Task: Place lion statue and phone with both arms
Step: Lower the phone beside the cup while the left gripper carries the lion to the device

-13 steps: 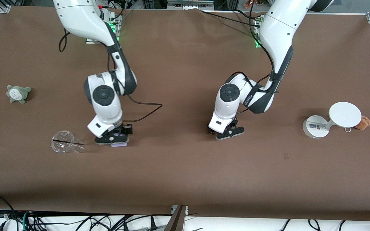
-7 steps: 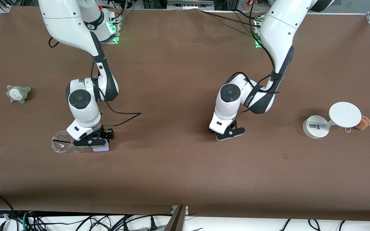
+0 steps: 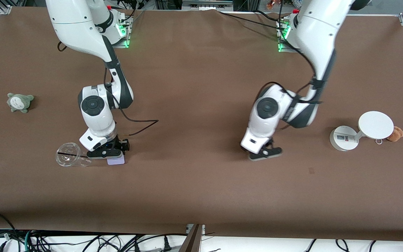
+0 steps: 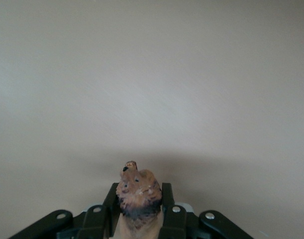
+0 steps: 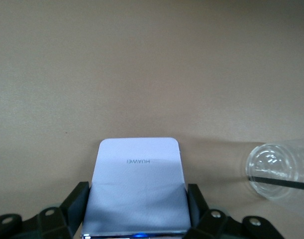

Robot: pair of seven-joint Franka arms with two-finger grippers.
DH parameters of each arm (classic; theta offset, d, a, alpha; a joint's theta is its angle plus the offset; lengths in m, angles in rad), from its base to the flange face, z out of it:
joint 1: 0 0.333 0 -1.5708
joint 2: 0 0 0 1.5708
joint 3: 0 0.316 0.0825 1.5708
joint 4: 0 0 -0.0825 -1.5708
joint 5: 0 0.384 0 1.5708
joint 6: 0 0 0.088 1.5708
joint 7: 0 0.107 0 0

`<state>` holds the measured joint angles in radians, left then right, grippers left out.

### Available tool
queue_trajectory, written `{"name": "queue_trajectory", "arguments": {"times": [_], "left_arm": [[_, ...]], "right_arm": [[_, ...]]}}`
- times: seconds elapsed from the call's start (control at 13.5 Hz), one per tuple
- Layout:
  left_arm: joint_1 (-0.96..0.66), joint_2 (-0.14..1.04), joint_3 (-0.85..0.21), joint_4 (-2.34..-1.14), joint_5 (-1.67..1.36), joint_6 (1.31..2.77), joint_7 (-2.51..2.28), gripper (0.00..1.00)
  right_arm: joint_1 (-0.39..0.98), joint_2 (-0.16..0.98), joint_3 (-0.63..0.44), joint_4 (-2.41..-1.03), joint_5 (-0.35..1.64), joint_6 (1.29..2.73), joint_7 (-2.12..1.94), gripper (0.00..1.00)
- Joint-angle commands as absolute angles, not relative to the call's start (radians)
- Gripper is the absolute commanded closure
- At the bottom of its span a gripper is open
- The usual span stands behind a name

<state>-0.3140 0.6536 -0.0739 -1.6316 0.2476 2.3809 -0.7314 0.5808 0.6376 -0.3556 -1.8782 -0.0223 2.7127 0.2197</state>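
My right gripper (image 3: 106,154) is shut on the phone (image 3: 116,161), a pale lavender slab with rounded corners. In the right wrist view the phone (image 5: 137,181) sticks out flat between the black fingers of the right gripper (image 5: 137,199), low over the table beside a clear cup. The left gripper (image 3: 264,154) hangs low over the middle of the table. In the left wrist view the left gripper (image 4: 140,193) is shut on the lion statue (image 4: 138,191), a small orange-brown figure with a darker mane. In the front view the hand hides the lion.
A clear plastic cup (image 3: 69,158) lies on its side close to the phone, toward the right arm's end. A grey-green plush (image 3: 20,102) sits farther out at that end. At the left arm's end stand a white round stand (image 3: 360,131) and a tan-orange plush (image 3: 396,133).
The left gripper shut on the lion statue and carried it toward the left arm's end. The right gripper moved the phone toward the cup, then back a little.
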Motion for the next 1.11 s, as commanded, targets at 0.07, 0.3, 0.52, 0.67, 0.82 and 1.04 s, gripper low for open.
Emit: {"name": "queue_trajectory", "arguments": {"times": [0.07, 0.3, 0.52, 0.67, 0.82, 1.04], "left_arm": [[-0.158, 0.581, -0.095, -1.693, 0.268, 2.349, -0.502, 1.00], [-0.052, 0.539, -0.097, -1.761, 0.268, 2.350, -0.353, 1.00], [0.064, 0.509, -0.100, -1.830, 0.264, 2.359, -0.241, 1.00], [0.112, 0.497, -0.118, -1.880, 0.261, 2.413, -0.225, 1.00], [0.141, 0.489, -0.118, -1.925, 0.261, 2.474, -0.224, 1.00], [0.173, 0.477, -0.135, -1.956, 0.261, 2.491, -0.229, 1.00]], "right_arm": [[0.578, 0.641, -0.327, -1.896, 0.032, 2.752, 0.216, 0.23], [0.571, 0.644, -0.325, -1.914, 0.034, 2.779, 0.212, 0.23], [0.558, 0.643, -0.324, -1.939, 0.035, 2.796, 0.212, 0.23], [0.554, 0.644, -0.322, -1.947, 0.038, 2.795, 0.212, 0.22], [0.554, 0.644, -0.322, -1.954, 0.054, 2.793, 0.212, 0.21], [0.554, 0.644, -0.322, -1.959, 0.054, 2.793, 0.212, 0.21]]}}
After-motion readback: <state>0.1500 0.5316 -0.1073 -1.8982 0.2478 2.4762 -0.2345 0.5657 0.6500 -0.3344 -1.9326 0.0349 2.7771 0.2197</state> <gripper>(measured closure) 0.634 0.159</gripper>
